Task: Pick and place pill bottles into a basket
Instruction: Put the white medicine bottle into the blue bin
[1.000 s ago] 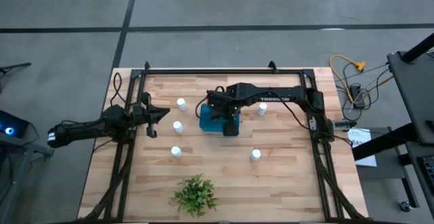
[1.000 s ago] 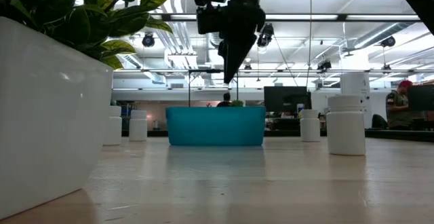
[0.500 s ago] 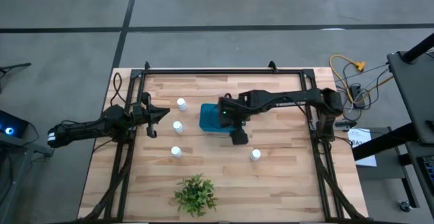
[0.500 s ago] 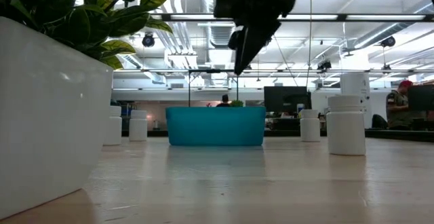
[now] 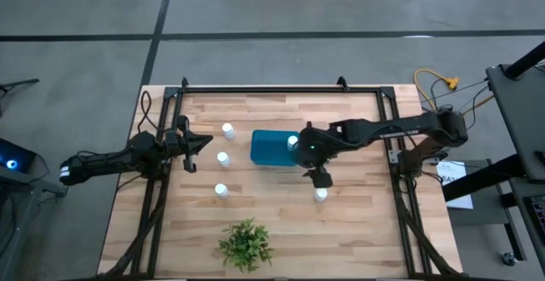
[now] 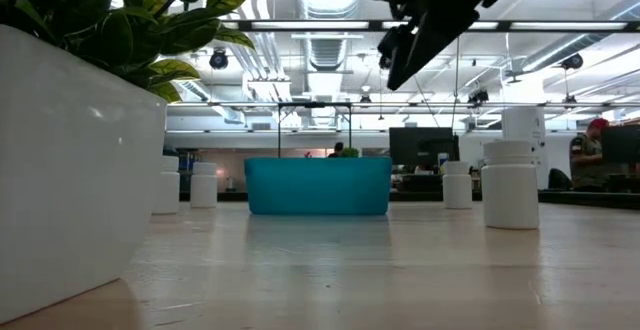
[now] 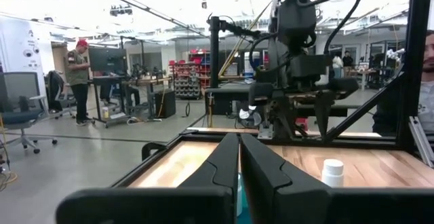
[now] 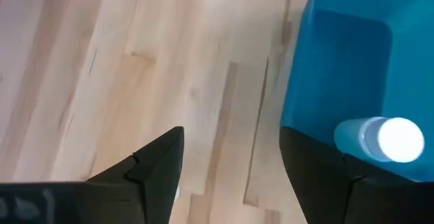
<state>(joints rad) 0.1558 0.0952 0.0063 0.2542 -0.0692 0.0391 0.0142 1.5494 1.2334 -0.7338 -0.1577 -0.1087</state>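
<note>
- Teal-blue plastic forms the basket (image 5: 271, 147), set at table centre; one pill bottle (image 8: 384, 138) is seen lying inside.
- The right gripper (image 5: 319, 179) is held at the basket's 4 o'clock, fingers wide apart and empty, probably lining up on the loose bottle (image 5: 321, 195).
- Three bottles (image 5: 223, 159) are left at the basket's 9 o'clock.
- The left gripper (image 5: 201, 142) is parked there, closed and empty.

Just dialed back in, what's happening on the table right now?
The right gripper hangs open and empty, just off the basket, above a standing bottle. One bottle already lies in the basket. Three more bottles stand to the basket's left. The left gripper waits shut at the table's left edge.
</note>
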